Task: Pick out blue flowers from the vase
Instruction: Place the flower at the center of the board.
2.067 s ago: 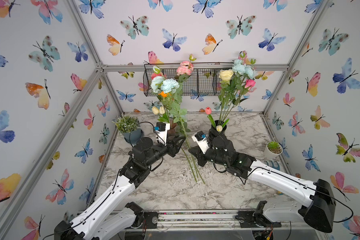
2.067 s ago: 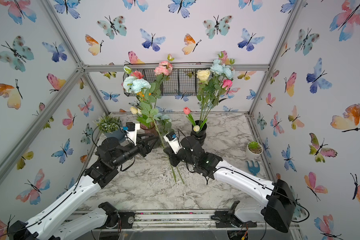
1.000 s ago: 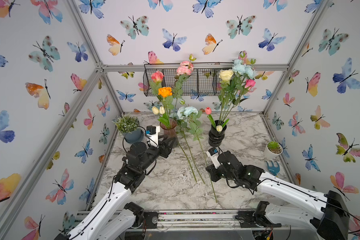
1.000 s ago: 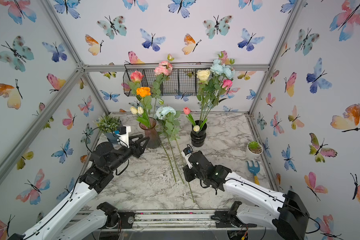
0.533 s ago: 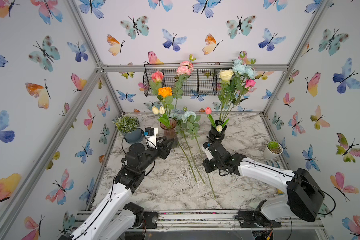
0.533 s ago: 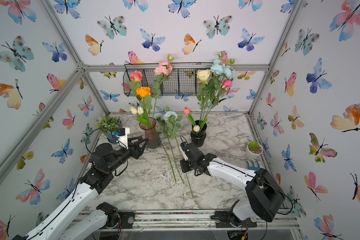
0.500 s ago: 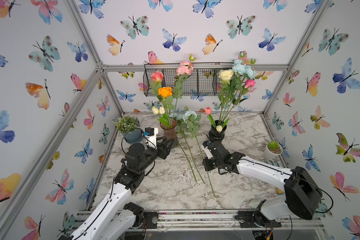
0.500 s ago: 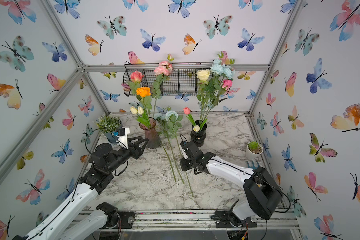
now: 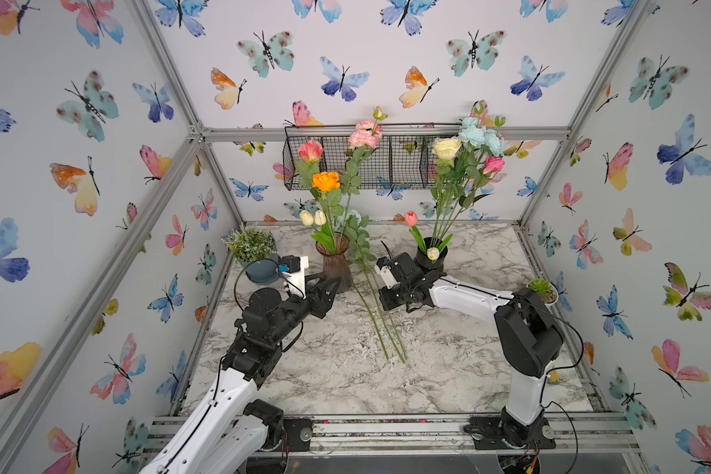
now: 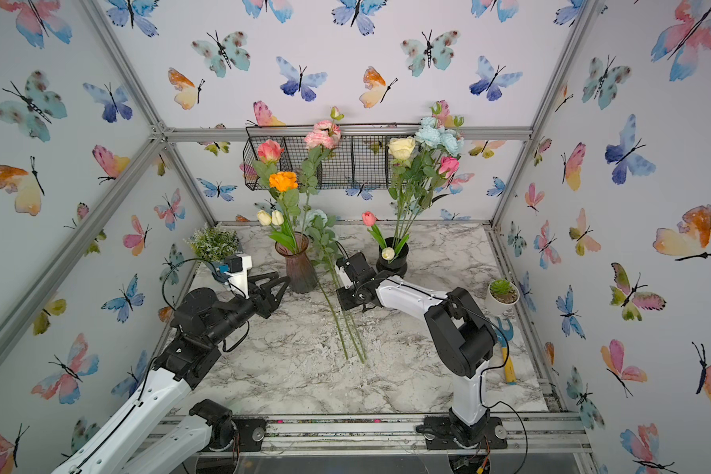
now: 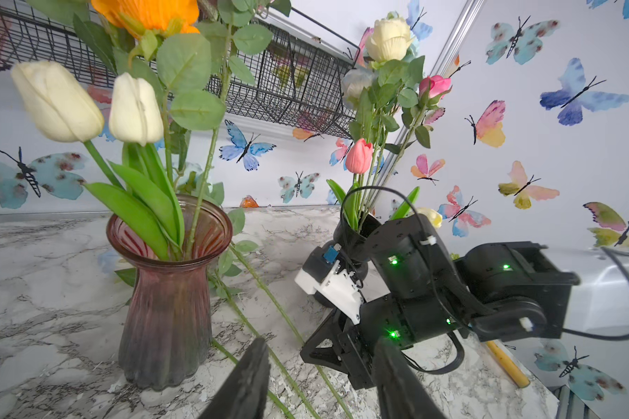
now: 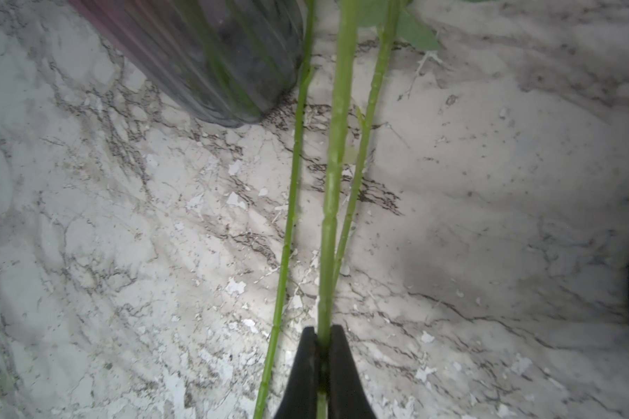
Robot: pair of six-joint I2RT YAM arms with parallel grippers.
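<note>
Green stems first: the long leafy artificial stems of the pale aqua-blue flowers lie along the marble-pattern worktop, in the gap between the ribbed purple glass vase and the small black vase. One pale bloom peeks out behind the leaves by the purple vase. I can't tell if it leans on the glass.

So the right gripper is pinched tight on the thickest, middle stem, low over the worktop. My guess is it's laying that one down alongside the other two so the picked ones stay in one pile.

Meanwhile the left gripper is partly open with nothing in it, parked just beside the purple vase, probably ready for the next grab.

Not done imo: a cluster of aqua-blue ruffled blooms stands in the black vase next to the cream-yellow rose.
</note>
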